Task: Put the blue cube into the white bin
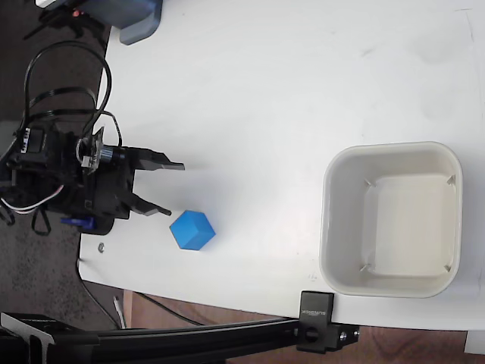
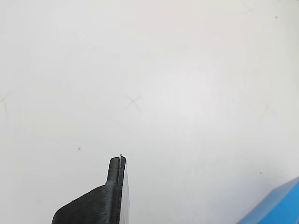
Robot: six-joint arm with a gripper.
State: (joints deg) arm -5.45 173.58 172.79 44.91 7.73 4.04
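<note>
1. Flat white table [image 1: 265, 91]: nothing carried across it yet
2. Square off-white plastic bin [image 1: 331, 227], at right in fixed view: empty, still awaiting cube
3. Black two-finger gripper [image 1: 173, 189]: spread open, holding nothing
4. Small bright blue cube [image 1: 192, 230]: on table just beside lower fingertip, ungrasped, well apart from bin

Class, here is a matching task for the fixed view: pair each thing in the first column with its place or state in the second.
Things:
1. blue cube
2. white bin
3. gripper
4. grey-blue object

Places or states:
A. at the table's top edge, partly cut off by the picture
B. open, at the table's left side, holding nothing
C. on the table just right of the lower finger
D. at the right, nothing inside

Pairs: 1-C, 2-D, 3-B, 4-A
</note>
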